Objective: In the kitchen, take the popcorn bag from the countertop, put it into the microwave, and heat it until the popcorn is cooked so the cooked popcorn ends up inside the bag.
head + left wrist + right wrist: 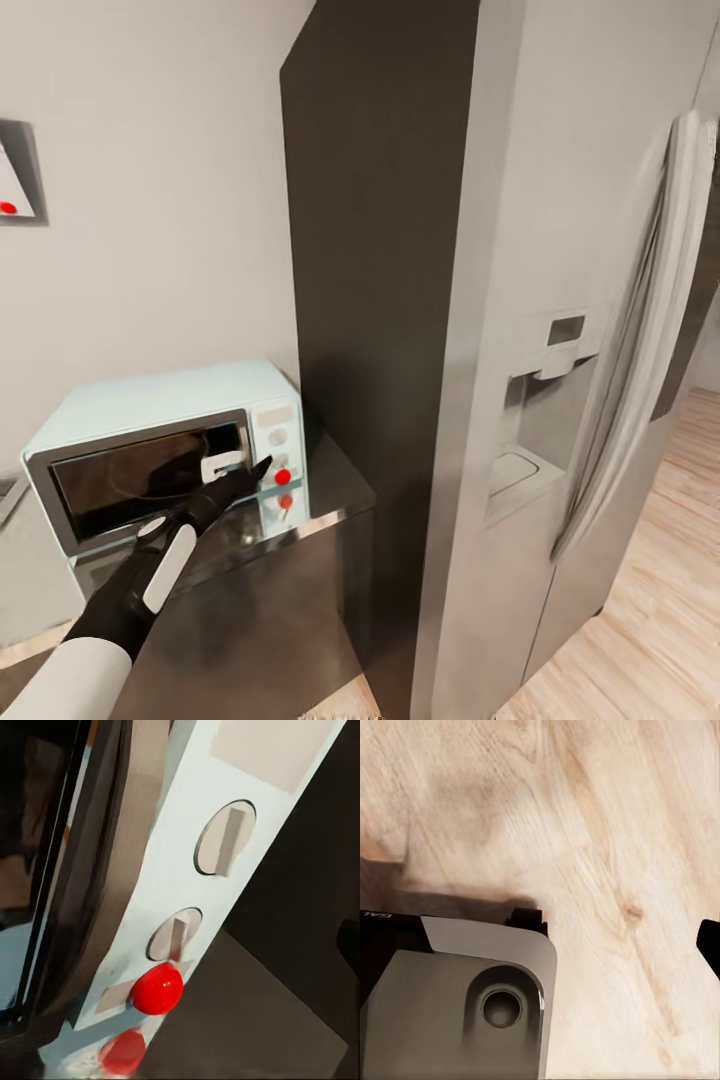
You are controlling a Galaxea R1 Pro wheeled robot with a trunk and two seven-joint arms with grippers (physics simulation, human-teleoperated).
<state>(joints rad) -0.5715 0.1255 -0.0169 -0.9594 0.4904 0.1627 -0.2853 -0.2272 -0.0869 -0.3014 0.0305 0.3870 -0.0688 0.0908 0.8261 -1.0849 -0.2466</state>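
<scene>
HEAD: pale mint-white boxy microwave (150, 440) with dark glass door sits lower left on the grey reflective counter (340, 480), beside a tall grey fridge (560, 300); left claw (255, 470) reaches its red button (282, 477), fingers' gap hidden | LEFT WRIST: red button (156, 988) below two knobs (225, 836), close up | RIGHT WRIST: pale wood floor (607, 832), robot's grey base (457, 1005) lower left; right claw's state unreadable.
</scene>
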